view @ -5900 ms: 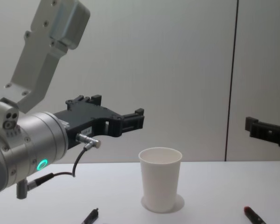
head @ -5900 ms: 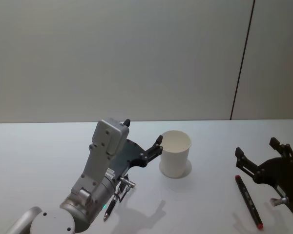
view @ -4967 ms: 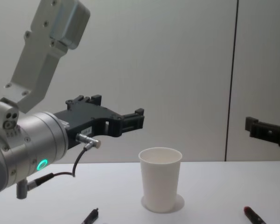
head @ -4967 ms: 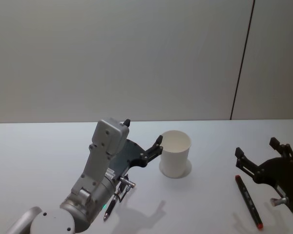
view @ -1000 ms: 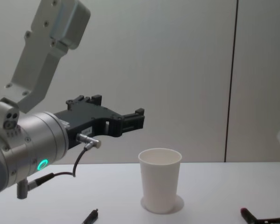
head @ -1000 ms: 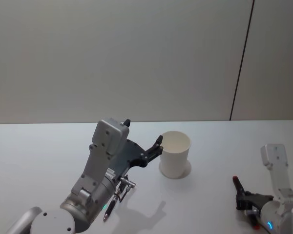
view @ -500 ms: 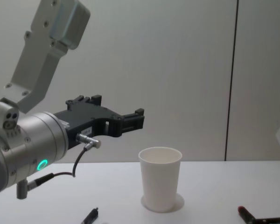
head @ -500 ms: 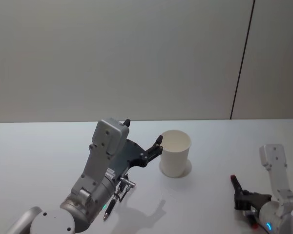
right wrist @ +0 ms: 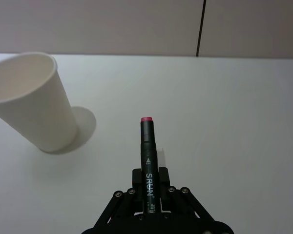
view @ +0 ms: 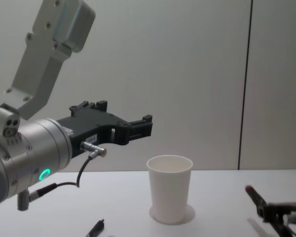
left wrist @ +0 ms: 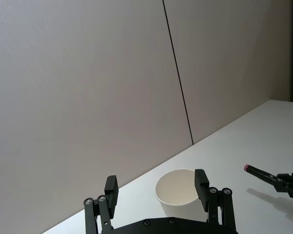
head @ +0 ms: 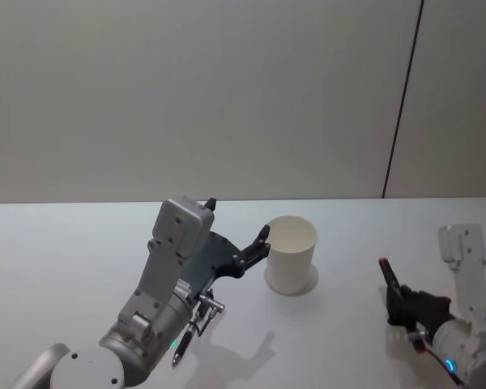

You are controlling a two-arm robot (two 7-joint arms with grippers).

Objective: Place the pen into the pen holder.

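The pen [head: 388, 277] is a black marker with a red tip, and my right gripper [head: 407, 307] is shut on its rear half. It hangs above the table at the right, red tip raised and aimed toward the pen holder [head: 292, 255], a plain white paper cup standing upright mid-table. In the right wrist view the pen [right wrist: 148, 148] sticks out ahead of the right gripper [right wrist: 149, 189], with the pen holder [right wrist: 36, 102] off to one side, apart from it. My left gripper [head: 238, 219] hovers open just left of the cup and holds nothing.
A second dark pen [head: 186, 334] lies on the table under my left arm. The white table [head: 348, 235] runs back to a plain wall. Open tabletop lies between the cup and the right gripper.
My right gripper came down, shut on the pen and lifted it off the table, red tip now tilted up toward the cup. The left arm has not moved.
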